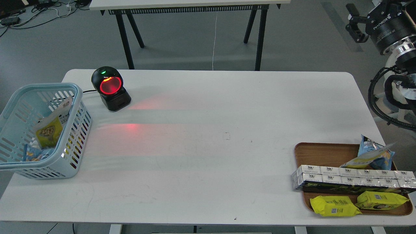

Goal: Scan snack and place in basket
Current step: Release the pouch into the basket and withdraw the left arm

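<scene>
The snack (51, 129), a white-and-yellow pouch picturing tan beans, lies tilted inside the light blue basket (75, 97) at the table's left edge, leaning toward the basket's right wall. No gripper touches it. My left gripper is partly in view at the top left corner. My right gripper (357, 23) hangs high at the upper right, off the table's right side, far from the basket; its fingers look spread and hold nothing.
A black scanner (110, 88) glowing red stands right of the basket. Other packets (34, 153) lie in the basket. A brown wooden tray (320, 152) at the front right holds white cartons (351, 177), yellow packets (334, 206) and a blue-and-yellow bag (373, 156).
</scene>
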Robot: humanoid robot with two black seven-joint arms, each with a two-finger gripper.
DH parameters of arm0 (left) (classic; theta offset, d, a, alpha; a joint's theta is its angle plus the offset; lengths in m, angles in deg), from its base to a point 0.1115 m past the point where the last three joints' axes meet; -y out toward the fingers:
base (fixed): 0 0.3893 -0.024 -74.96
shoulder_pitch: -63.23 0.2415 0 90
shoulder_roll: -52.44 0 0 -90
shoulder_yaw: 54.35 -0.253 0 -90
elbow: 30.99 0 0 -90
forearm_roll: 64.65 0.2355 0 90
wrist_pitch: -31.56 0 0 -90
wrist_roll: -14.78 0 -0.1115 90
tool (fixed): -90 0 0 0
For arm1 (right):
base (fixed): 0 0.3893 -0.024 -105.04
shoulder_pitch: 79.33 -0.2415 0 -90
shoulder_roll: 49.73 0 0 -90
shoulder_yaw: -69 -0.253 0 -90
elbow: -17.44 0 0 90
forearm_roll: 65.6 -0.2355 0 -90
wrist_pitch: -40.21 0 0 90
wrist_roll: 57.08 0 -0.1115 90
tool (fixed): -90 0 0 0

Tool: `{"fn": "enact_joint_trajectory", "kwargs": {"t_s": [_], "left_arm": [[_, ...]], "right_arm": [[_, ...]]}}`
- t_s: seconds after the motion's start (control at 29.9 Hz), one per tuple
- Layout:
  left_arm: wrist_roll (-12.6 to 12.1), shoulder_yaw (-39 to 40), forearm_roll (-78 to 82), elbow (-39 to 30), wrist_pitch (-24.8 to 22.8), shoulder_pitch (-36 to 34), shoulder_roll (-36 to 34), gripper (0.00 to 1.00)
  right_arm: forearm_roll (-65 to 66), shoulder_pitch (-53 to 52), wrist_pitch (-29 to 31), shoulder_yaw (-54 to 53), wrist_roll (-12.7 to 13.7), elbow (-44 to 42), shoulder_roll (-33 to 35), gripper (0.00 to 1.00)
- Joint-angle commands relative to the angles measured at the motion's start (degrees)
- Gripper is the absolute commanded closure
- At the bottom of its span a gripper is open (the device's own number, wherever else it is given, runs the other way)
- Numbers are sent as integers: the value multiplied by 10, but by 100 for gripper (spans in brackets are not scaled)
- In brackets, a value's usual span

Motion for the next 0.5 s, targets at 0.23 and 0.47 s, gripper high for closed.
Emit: {"fn": "enact_joint_trajectory", "kwargs": {"t_s": [0.23, 0.47], "left_arm": [[0, 28, -330, -24, -58, 19, 65, 11], [0, 55, -325, -23, -160, 78, 101, 11]], "right_arm": [[0, -8, 0, 0, 0, 9, -23, 2], [1, -1, 0, 3, 0, 55, -12, 2]]}}
